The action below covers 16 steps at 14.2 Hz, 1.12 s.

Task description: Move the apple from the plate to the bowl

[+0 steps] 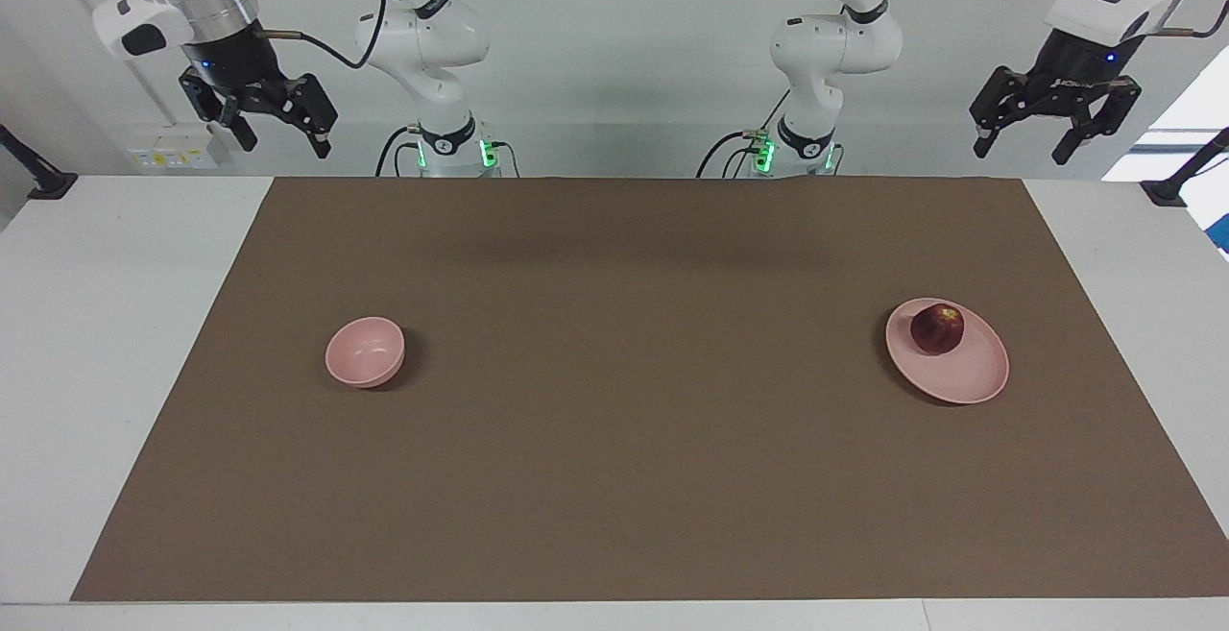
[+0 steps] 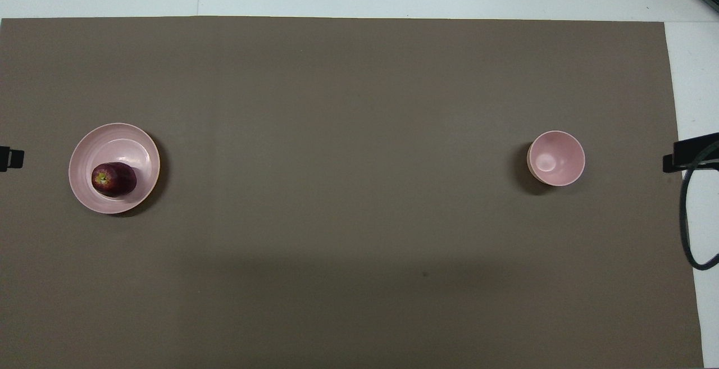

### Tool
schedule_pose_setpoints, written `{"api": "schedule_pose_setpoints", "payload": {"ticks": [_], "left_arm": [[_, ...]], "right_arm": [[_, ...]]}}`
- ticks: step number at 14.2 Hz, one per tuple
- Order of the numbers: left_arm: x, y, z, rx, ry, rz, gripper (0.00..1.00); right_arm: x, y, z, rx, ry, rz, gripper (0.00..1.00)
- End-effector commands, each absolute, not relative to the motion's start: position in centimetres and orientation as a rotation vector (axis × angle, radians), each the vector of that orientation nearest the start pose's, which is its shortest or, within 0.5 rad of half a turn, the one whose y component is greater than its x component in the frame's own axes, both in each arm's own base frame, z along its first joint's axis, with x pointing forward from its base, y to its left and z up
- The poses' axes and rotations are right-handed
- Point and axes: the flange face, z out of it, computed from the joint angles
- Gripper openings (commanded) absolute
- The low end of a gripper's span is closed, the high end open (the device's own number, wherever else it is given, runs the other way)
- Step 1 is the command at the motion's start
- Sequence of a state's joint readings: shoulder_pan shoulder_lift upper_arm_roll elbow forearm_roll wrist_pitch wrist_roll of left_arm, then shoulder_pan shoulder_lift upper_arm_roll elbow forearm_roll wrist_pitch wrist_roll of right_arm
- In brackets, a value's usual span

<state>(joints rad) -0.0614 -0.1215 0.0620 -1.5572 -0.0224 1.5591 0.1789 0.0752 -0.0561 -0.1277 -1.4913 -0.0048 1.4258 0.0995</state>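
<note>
Apple sat on the pink plate, on the part of it nearer the robots, toward the left arm's end of the brown mat. Pink bowl stood empty, well apart from the plate, toward the right arm's end. Left gripper hung raised, jaws wide open, empty, well clear of the apple. Right gripper likewise raised, open, empty. Overhead view showed only slivers of the grippers at its edges.
</note>
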Motion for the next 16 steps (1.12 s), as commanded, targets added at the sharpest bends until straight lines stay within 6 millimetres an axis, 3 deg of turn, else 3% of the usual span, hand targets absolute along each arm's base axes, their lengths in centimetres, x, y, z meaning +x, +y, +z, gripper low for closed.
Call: {"api": "schedule_pose_setpoints", "payload": {"ticks": [1, 11, 14, 16], "left_arm": [[50.8, 0.2, 69.2, -3.157, 0.258, -0.199, 1.0], [49.9, 1.1, 68.8, -3.164, 0.261, -0.108, 1.0], [50.0, 1.8, 68.5, -3.162, 0.245, -0.125, 1.0], [50.2, 3.6, 68.7, -3.158, 0.188, -0.164, 1.0]], "right_arm": [[51.8, -2.9, 67.9, -3.101, 0.243, 0.012, 1.0], [51.8, -2.9, 67.9, -3.101, 0.243, 0.012, 1.0], [51.8, -2.9, 67.9, -3.101, 0.243, 0.012, 1.0], [51.8, -2.9, 67.9, -3.101, 0.243, 0.012, 1.0]]}}
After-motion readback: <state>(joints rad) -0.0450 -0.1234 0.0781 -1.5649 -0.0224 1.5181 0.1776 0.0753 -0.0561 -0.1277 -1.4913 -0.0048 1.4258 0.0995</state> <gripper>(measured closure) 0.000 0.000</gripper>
